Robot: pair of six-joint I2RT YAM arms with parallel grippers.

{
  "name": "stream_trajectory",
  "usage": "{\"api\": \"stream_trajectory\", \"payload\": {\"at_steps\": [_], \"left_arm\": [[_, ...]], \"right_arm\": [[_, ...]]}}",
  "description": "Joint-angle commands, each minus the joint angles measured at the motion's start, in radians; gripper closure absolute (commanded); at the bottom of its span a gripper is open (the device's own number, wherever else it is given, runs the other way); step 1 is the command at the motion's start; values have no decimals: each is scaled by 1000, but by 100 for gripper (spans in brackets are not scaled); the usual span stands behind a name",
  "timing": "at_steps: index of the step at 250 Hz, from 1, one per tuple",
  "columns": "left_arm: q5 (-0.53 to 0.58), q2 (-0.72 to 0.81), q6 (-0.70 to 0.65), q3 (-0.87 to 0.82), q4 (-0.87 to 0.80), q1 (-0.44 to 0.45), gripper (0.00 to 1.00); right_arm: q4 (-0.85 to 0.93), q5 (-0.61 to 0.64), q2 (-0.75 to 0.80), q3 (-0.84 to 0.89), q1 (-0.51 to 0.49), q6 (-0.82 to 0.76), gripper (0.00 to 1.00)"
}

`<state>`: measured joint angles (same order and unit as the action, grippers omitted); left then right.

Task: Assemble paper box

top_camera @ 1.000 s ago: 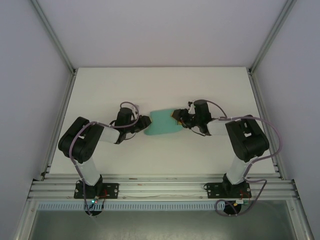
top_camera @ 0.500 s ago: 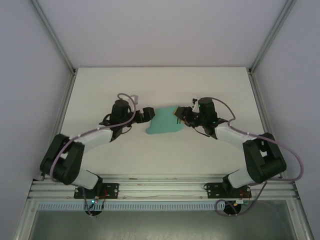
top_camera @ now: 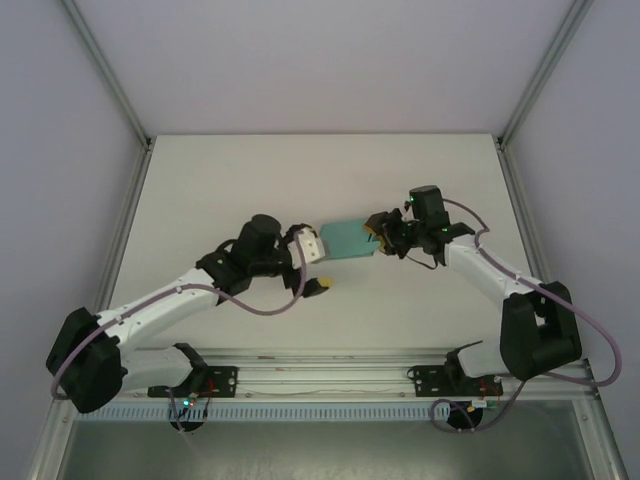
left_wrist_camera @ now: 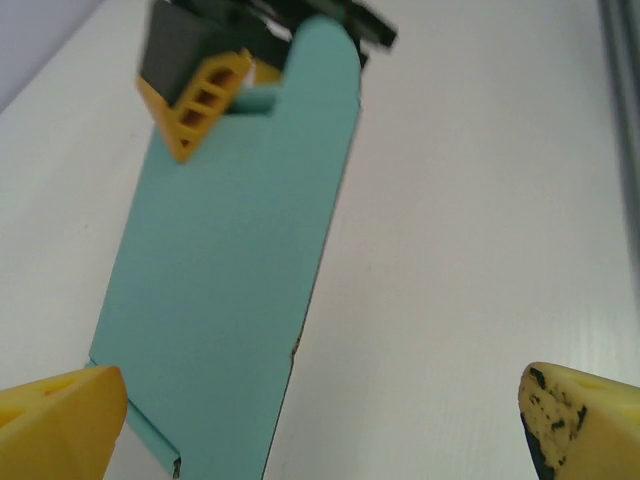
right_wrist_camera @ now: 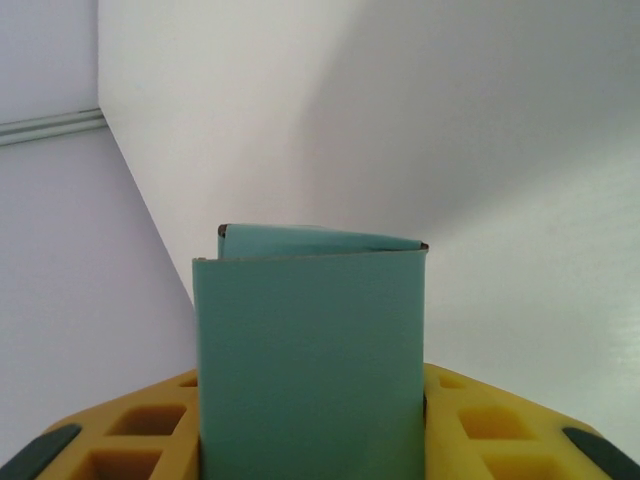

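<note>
The paper box is teal-green card, folded flat, held off the table near the middle. My right gripper is shut on its right end. In the right wrist view the paper box stands upright between the yellow fingers of the right gripper, a second layer peeking above its top edge. My left gripper is open just left of the box, not touching it. In the left wrist view the paper box stretches away from the left gripper, whose yellow fingertips stand wide apart.
The white table is bounded by aluminium rails at the sides and front. Grey walls rise behind and on both sides. Both arms reach in toward the table's middle.
The left gripper has let go of the box's left end and opened wide, rising and coming a little nearer. The right gripper has carried the box slightly right and turned it.
</note>
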<state>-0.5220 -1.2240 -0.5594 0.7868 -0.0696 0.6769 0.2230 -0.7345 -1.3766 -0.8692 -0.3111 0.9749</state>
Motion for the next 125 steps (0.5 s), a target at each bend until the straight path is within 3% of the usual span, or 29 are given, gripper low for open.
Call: {"api": "stream_trajectory", "payload": {"at_steps": [1,70,125], "left_arm": [[190,-71,-185,53,-31,10,0],[292,-137,-254,17,124,42,0],[391,-189,-274,38,139,60,3]], "right_arm": [[65,-80,19,-29,2,91,70],[8,-140,-25,-19,8,210,70],[-32,-223,-64,-16,7,268,71]]}}
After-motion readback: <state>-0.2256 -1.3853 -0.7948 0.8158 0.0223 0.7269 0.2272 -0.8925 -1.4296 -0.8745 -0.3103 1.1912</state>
